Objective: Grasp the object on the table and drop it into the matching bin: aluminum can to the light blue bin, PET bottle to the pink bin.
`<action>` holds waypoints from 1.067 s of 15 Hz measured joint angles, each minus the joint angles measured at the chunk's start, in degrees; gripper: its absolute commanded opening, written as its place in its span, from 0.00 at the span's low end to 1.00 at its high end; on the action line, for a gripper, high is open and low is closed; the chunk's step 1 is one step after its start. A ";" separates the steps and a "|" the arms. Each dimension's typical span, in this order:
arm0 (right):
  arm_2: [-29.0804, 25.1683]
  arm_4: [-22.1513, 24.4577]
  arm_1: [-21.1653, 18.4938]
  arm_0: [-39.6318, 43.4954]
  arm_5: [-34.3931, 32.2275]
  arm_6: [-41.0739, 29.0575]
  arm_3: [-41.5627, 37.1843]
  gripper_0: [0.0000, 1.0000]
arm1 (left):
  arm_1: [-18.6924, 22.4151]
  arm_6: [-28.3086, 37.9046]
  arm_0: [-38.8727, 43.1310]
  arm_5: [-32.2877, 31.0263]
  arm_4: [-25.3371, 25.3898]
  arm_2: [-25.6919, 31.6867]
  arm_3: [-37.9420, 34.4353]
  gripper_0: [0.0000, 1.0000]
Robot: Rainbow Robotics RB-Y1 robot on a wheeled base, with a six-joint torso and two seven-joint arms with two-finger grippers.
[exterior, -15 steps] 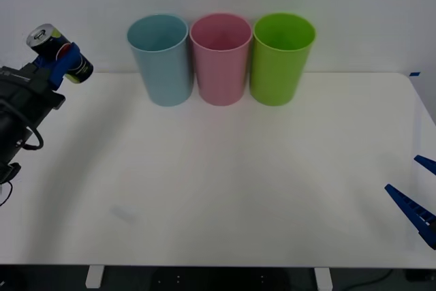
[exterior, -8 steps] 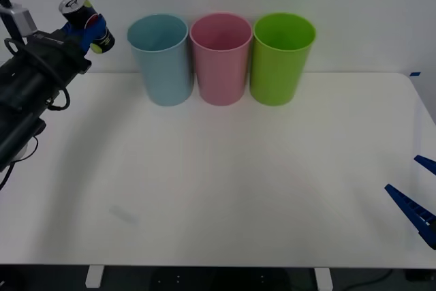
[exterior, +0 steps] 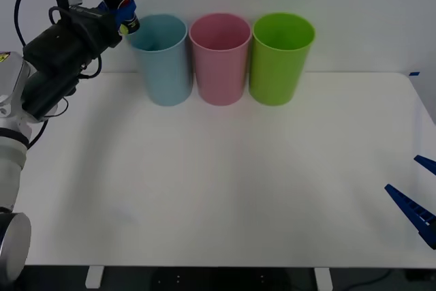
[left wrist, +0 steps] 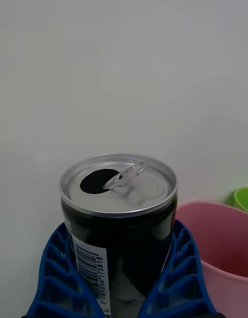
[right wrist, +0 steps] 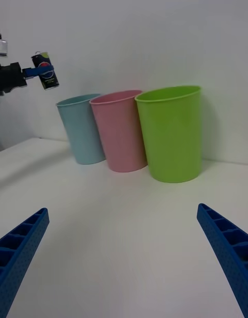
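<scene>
Left end effector (exterior: 122, 13) clamped on aluminum can (exterior: 117, 2), raised at light blue bin (exterior: 161, 59) rim, approx. 9 o'clock. Right end effector (right wrist: 124, 261) fingers apart, low over bench (exterior: 238, 182).

Setting: robot test lab. Bare white wall (exterior: 354, 5) backing a plain white table (exterior: 272, 189); three coloured bins, light blue bin (exterior: 161, 59), pink bin (exterior: 220, 59), lime green bin (exterior: 281, 59), standing in a row.

The white table (exterior: 225, 182) carries three bins standing upright in a touching row toward twelve o'clock: the light blue bin (exterior: 161, 66), the pink bin (exterior: 220, 66) and a lime green bin (exterior: 279, 66).
</scene>
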 measured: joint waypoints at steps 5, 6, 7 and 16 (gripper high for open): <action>0.00 0.00 0.00 0.00 0.00 0.00 0.00 1.00 | -3.34 -1.65 -10.85 4.07 -5.47 0.18 13.10 0.00; 0.00 0.00 0.00 0.00 0.00 0.00 0.00 1.00 | -4.33 -1.85 -12.53 5.12 -6.41 0.42 14.70 0.00; 0.00 0.00 0.00 0.00 0.00 0.00 0.00 1.00 | -5.18 -1.99 -13.70 6.23 -7.29 0.61 15.79 0.00; 0.00 0.00 0.00 0.00 0.00 0.00 0.00 1.00 | -9.21 -3.59 -15.57 9.73 -10.91 2.97 16.69 0.00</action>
